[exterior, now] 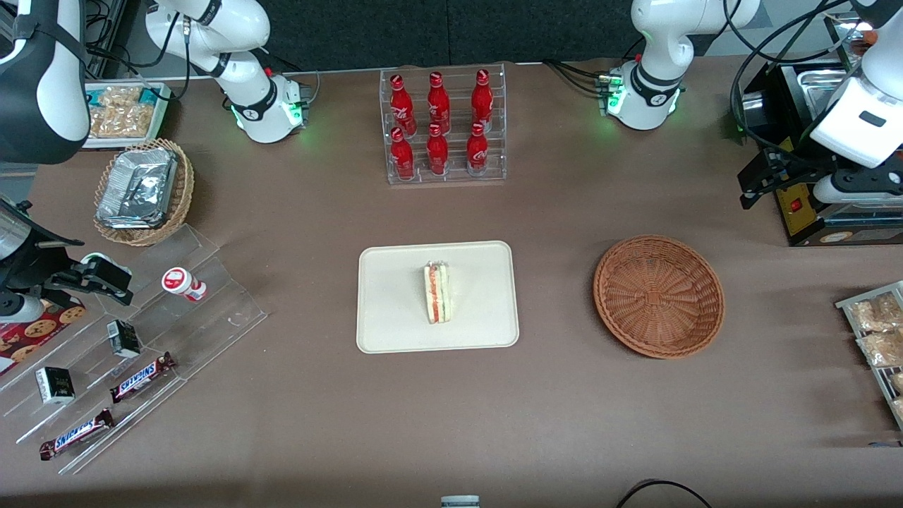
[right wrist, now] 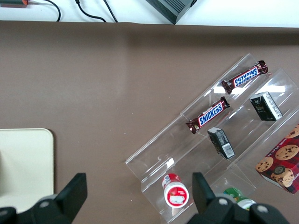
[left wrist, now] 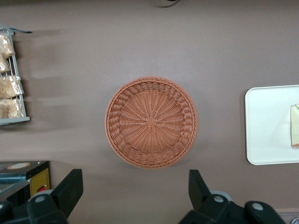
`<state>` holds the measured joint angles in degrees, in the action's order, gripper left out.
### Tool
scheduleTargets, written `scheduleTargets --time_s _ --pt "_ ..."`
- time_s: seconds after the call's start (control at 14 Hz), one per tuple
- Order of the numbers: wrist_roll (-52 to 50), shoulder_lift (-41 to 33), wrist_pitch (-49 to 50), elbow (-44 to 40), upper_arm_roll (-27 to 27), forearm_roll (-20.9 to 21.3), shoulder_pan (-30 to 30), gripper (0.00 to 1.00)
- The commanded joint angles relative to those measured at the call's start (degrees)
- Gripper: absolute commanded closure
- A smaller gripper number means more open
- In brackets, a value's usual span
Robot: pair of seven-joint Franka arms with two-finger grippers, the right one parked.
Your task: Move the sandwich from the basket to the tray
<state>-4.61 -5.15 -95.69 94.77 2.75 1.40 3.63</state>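
Resting mid-frame on your flat cream rectangular tray (exterior: 395,310), the small triangular sandwich (exterior: 437,293) could topple if nudged; the round reddish-brown wicker basket (exterior: 659,295) is empty, your pincer (exterior: 769,178) raised wide at upper right.

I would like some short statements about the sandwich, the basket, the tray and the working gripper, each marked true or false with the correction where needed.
1. The sandwich lies on the cream tray. True.
2. The reddish-brown wicker basket holds a second sandwich. False: nothing lies in it.
3. The left gripper is shut on the sandwich. False: its fingers are open and hold nothing; it hangs above the table beside the basket, toward the working arm's end.
4. The basket touches the tray. False: bare table lies between them.
5. Six red bottles stand in a clear rack, farther from the front camera than the tray. True.
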Motion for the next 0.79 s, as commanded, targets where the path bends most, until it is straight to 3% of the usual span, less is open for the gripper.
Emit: scheduleTargets --time_s 0.0,0.71 --pt "1.1 1.0 1.6 -2.3 -5.0 1.0 5.0 0.0" --pt "1.0 0.9 2.7 -2.3 -5.0 0.2 5.0 0.0"
